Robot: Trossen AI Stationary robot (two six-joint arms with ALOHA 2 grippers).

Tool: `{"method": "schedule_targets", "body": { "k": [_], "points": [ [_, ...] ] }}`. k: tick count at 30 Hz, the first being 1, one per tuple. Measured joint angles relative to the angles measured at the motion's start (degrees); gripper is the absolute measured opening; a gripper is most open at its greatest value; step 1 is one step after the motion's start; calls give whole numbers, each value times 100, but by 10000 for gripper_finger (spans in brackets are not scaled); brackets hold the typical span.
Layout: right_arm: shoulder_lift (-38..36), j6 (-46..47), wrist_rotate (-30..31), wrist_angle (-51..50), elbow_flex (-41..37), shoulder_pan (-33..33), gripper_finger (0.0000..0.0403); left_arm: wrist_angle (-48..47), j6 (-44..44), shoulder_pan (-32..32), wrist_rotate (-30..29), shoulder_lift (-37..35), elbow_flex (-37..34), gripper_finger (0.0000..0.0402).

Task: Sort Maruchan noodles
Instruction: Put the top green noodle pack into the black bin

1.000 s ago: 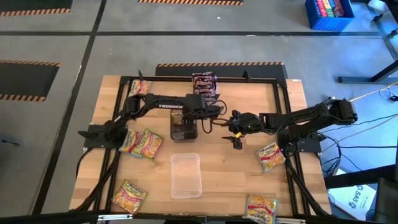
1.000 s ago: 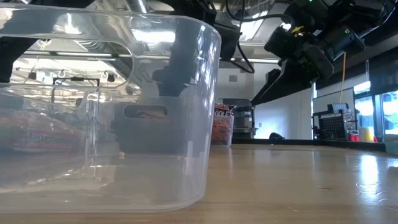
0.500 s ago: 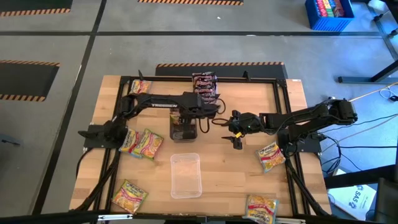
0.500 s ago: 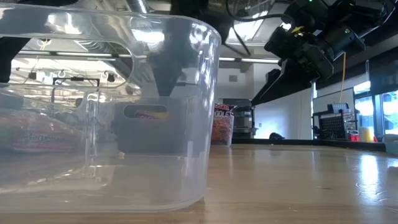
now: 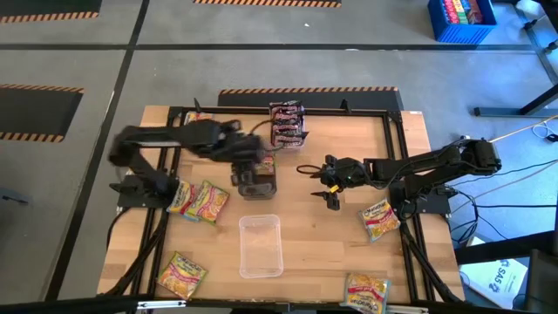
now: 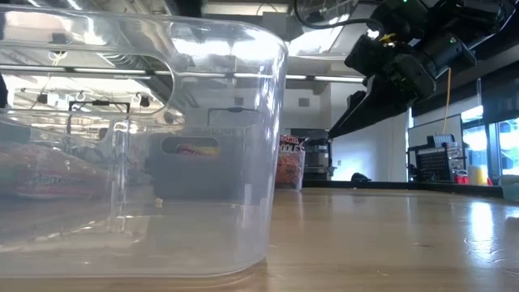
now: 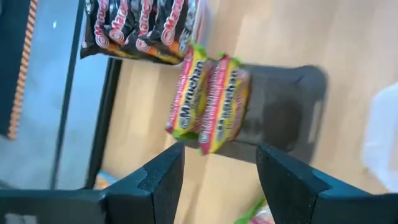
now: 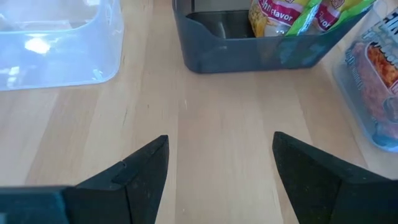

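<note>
Two yellow-and-green Maruchan noodles packets stand on edge in a dark grey bin at the table's middle. My left gripper hangs open above that bin, a little to its left, and holds nothing. Dark brown-red packets stand in a clear tray at the far edge. My right gripper stands open right of the bin, above bare wood. Loose yellow-pink packets lie flat at the left, near left, right and near right.
A clear tray stands near the front edge and fills the left half of the low view. One more packet lies at the far left corner. A black frame runs around the table top. Bare wood lies between the bin and the right packet.
My left gripper has risen out of the dark grey bin and drawn back toward the table's left edge, rolling as it went, its fingers still open and holding nothing. The two packets have stayed standing in the bin.
</note>
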Motion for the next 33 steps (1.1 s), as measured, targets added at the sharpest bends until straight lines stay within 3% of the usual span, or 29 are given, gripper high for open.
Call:
{"method": "schedule_targets", "body": {
  "k": [6, 11, 19, 24, 29, 33],
  "points": [
    [0, -55, 2, 82, 0, 2, 269, 1463, -311, -502, -300, -1417, -1768, 192],
    [0, 40, 1, 85, 0, 2, 269, 2452, -387, -810, -300, -2121, -3119, 192],
    [0, 732, -90, 225, 0, 48, 269, 2960, -1140, -1316, -306, -2079, -3954, 192],
    [0, 835, -114, 272, 0, 517, 269, 3480, -1539, -1968, -465, -1994, -4294, 192],
    [0, 895, 308, 386, 0, 1111, 269, 4325, -1623, -2527, -897, -1997, -4899, 192],
    [0, 1042, 678, 388, 1, 1422, 269, 4788, -1772, -2721, -917, -1996, -5355, 192]
  ]
}}
